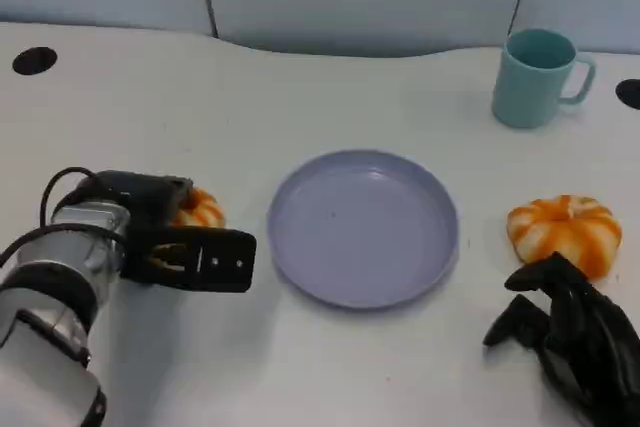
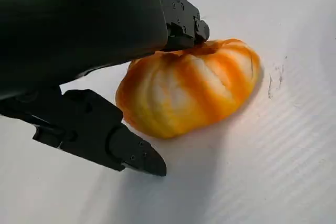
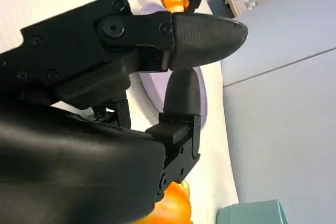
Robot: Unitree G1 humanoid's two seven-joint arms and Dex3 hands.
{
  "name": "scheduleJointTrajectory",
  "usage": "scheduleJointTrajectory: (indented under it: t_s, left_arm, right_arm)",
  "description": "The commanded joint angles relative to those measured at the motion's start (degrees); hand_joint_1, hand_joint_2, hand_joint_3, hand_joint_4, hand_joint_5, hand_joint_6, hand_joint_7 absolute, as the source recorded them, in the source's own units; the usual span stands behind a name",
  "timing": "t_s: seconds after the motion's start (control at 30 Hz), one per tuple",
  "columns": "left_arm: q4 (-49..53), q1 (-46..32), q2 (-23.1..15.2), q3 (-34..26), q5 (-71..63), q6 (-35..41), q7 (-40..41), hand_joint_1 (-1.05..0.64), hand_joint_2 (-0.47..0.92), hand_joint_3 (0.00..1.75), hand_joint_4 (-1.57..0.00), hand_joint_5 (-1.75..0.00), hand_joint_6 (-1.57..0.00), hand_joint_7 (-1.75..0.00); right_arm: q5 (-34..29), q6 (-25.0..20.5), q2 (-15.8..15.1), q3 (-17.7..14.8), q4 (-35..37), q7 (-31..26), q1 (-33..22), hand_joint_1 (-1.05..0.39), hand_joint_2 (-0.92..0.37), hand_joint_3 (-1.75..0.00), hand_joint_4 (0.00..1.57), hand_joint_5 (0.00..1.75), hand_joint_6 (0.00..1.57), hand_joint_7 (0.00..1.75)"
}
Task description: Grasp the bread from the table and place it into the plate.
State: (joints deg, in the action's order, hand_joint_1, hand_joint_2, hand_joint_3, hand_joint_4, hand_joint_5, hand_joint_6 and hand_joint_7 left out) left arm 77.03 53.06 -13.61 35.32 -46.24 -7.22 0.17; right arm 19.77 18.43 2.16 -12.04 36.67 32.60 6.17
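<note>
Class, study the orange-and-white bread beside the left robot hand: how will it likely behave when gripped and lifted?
The bread looks puffy and ridged, so it probably dents under firm pressure. It likely weighs little for its bulk. Its flat underside sits on the table, so it should slide rather than roll if the left robot hand nudges it.

Smooth matt white table (image 1: 330, 367), satin lilac plastic-looking plate (image 1: 300, 247), glossy ridged orange-white bread (image 2: 189, 90), matt black hand (image 2: 73, 30)
</note>
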Motion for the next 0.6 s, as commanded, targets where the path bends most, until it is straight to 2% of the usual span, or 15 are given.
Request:
scheduleJointTrajectory:
  t_s: [0.03, 0.07, 0.13, 0.17, 0.2, 0.23, 0.27, 0.3, 0.37, 0.4, 0.43, 0.47, 0.5, 0.6]
  left_arm:
    - [0.6, -1.2, -0.5, 1.0, -0.5, -1.5, 4.8, -0.2, 0.9, 0.09, -0.53, -0.15, -0.56, -0.04]
    - [0.7, -1.3, -0.5, 1.3, -0.8, -1.6, 5.8, -0.21, 0.91, 0.16, -0.72, -0.22, -0.68, -0.06]
    - [0.8, -1.6, -0.6, 1.9, -1.1, -1.9, 7.8, -0.21, 0.92, 0.2, -0.81, -0.25, -0.75, -0.06]
    - [0.8, -1.7, -0.6, 2.1, -1.2, -2.1, 8.8, -0.2, 0.92, 0.23, -0.91, -0.29, -0.89, -0.09]
    - [0.8, -2.2, -0.8, 2.2, -1.3, -2.8, 10.9, -0.2, 0.92, 0.23, -0.95, -0.3, -0.96, -0.08]
    - [0.8, -2.5, -0.9, 2.4, -1.4, -3.2, 12.5, -0.26, 0.89, 0.14, -0.94, -0.7, -1.04, -0.07]
    - [0.8, -2.8, -1.0, 2.6, -1.4, -3.5, 13.7, -0.3, 0.88, 0.07, -0.85, -1.14, -1.1, -0.05]
    - [0.9, -3.2, -1.0, 2.8, -1.5, -3.8, 15.0, -0.31, 0.89, 0.05, -0.81, -1.34, -1.13, -0.04]
    - [1.0, -3.6, -1.1, 3.1, -1.6, -3.9, 16.4, -0.27, 0.91, 0.18, -0.72, -1.66, -1.19, -0.18]
    - [1.1, -3.8, -1.1, 3.1, -1.5, -4.0, 16.8, -0.28, 0.9, 0.3, -0.7, -1.7, -0.98, -0.65]
    - [1.1, -3.9, -1.1, 3.2, -1.5, -3.9, 17.0, -0.26, 0.91, 0.36, -0.67, -1.72, -0.78, -1.06]
    - [1.2, -4.1, -1.1, 3.2, -1.3, -3.9, 17.4, -0.26, 0.92, 0.4, -0.67, -1.73, -0.7, -1.2]
    - [1.2, -4.3, -1.0, 3.1, -1.2, -4.0, 17.8, -0.26, 0.92, 0.43, -0.67, -1.74, -0.66, -1.28]
    - [1.2, -4.5, -1.0, 3.1, -1.0, -4.0, 18.4, -0.27, 0.9, 0.44, -0.68, -1.75, -0.66, -1.17]
  right_arm:
    - [-0.2, 0.9, -0.6, 0.2, 0.0, 0.1, -0.4, -0.46, -0.92, -0.51, 0.47, 1.75, 0.35, 1.6]
    - [-0.3, 1.0, -0.6, 0.2, 0.0, 0.0, -0.4, -0.46, -0.92, -0.51, 0.47, 1.75, 0.35, 1.61]
    - [-0.2, 0.6, -0.6, 0.3, -0.4, -0.1, -0.6, -0.46, -0.92, -0.52, 0.47, 1.75, 0.35, 1.61]
    - [-0.1, 0.4, -0.6, 0.3, -0.6, -0.2, -0.7, -0.47, -0.92, -0.52, 0.46, 1.75, 0.35, 1.61]
    - [0.0, 0.4, -0.6, 0.3, -0.7, -0.1, -0.8, -0.47, -0.92, -0.52, 0.46, 1.75, 0.35, 1.6]
    - [0.0, 0.4, -0.5, 0.3, -0.8, 0.0, -0.9, -0.47, -0.92, -0.52, 0.46, 1.75, 0.35, 1.6]
    - [0.1, 0.4, -0.5, 0.3, -0.8, 0.0, -0.9, -0.47, -0.92, -0.52, 0.46, 1.75, 0.35, 1.61]
    - [0.2, 0.1, -0.5, 0.3, -1.1, 0.0, -1.0, -0.47, -0.92, -0.52, 0.46, 1.75, 0.35, 1.61]
    - [0.3, -0.1, -0.6, 0.4, -1.3, 0.0, -1.1, -0.46, -0.92, -0.52, 0.45, 1.75, 0.35, 1.61]
    - [0.1, -0.1, -0.6, 0.5, -1.5, -0.3, -1.2, -0.46, -0.92, -0.53, 0.45, 1.75, 0.34, 1.61]
    - [-0.1, -0.1, -0.6, 0.5, -1.6, -0.5, -1.3, -0.46, -0.92, -0.53, 0.45, 1.75, 0.34, 1.61]
    - [-0.2, 0.3, -0.5, 0.6, -1.6, -0.7, -1.3, -0.46, -0.92, -0.53, 0.45, 1.75, 0.34, 1.62]
    - [-0.1, 0.1, -0.5, 0.5, -1.7, -0.6, -1.4, -0.45, -0.92, -0.53, 0.45, 1.75, 0.34, 1.62]
    - [0.3, -0.3, -0.5, 0.5, -1.9, -0.5, -1.5, -0.46, -0.92, -0.53, 0.46, 1.75, 0.34, 1.62]
